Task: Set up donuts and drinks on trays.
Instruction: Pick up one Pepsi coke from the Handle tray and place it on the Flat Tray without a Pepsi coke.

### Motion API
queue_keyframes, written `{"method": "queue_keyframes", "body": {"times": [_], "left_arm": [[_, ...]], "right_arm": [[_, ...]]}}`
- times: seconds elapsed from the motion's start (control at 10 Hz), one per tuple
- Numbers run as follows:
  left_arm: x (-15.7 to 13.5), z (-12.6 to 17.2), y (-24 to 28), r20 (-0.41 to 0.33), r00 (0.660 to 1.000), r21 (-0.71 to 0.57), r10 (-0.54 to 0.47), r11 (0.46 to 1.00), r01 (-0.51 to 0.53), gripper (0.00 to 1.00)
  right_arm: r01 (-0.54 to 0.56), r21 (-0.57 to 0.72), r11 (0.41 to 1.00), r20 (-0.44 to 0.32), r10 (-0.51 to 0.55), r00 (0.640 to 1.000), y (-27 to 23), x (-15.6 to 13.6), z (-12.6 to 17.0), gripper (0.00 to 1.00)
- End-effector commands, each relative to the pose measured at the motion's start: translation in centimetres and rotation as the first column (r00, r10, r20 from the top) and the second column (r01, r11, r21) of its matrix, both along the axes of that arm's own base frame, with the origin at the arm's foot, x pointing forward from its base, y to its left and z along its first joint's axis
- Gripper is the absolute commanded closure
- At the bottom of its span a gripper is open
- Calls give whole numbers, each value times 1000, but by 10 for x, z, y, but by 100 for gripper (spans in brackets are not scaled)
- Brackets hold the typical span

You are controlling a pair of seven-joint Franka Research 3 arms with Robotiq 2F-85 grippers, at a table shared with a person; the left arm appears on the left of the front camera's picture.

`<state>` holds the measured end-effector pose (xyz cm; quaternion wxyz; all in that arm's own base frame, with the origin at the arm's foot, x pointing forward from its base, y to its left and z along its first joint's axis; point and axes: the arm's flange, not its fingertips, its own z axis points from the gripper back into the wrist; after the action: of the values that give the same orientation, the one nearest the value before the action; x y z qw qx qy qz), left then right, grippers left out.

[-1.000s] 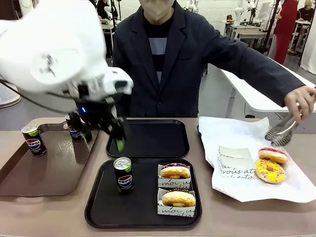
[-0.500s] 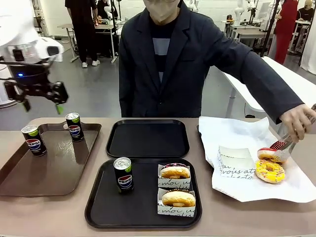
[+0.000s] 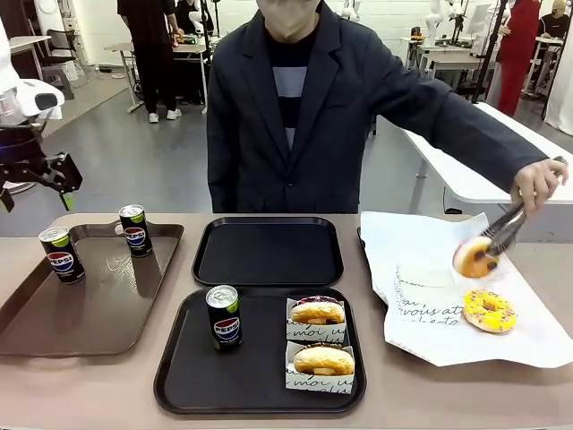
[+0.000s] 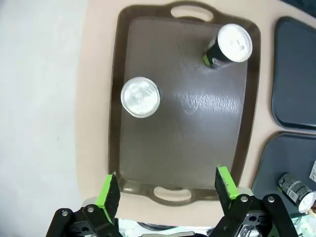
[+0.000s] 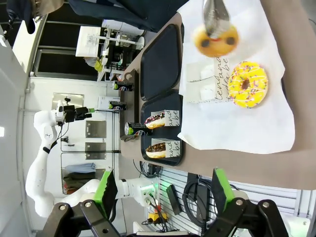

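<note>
Trays: near tray (image 3: pixel 188 376) holds a can (image 3: pixel 223 316) and two donuts (image 3: pixel 318 312), far tray (image 3: pixel 269 255) is bare; two cans (image 3: pixel 61 255) stand on the brown tray (image 3: pixel 98 305) at left. Left gripper (image 3: pixel 36 197), spread and empty above them, should drop straight over one and close below its rim; right gripper (image 5: pixel 160 187) is spread too.

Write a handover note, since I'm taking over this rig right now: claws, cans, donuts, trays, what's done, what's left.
Left claw: open, empty, raised above the brown tray. Right claw: open, empty.
Near black tray: one can, two sleeved donuts; looks set.
Far black tray: bare, needs a can and donuts.
Two spare cans stand on the brown tray.
Person's hand holds a donut in tongs; yellow-sprinkled donut lies on the white paper.
</note>
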<state>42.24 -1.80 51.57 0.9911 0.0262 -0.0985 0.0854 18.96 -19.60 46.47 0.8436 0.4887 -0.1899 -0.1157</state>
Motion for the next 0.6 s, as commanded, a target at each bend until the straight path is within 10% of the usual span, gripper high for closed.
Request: {"method": "queue_keyframes", "body": {"times": [0.0, 0.5], "left_arm": [[6, -3, 12, 68, 997, -16, -39, 999, 40, 0], [0, 0, 0, 0, 1000, 0, 0, 1000, 0, 0]], "right_arm": [[-7, 10, 1000, 25, 6, 1000, -1, 1, 0, 0], [-7, 10, 1000, 25, 6, 1000, -1, 1, 0, 0]]}}
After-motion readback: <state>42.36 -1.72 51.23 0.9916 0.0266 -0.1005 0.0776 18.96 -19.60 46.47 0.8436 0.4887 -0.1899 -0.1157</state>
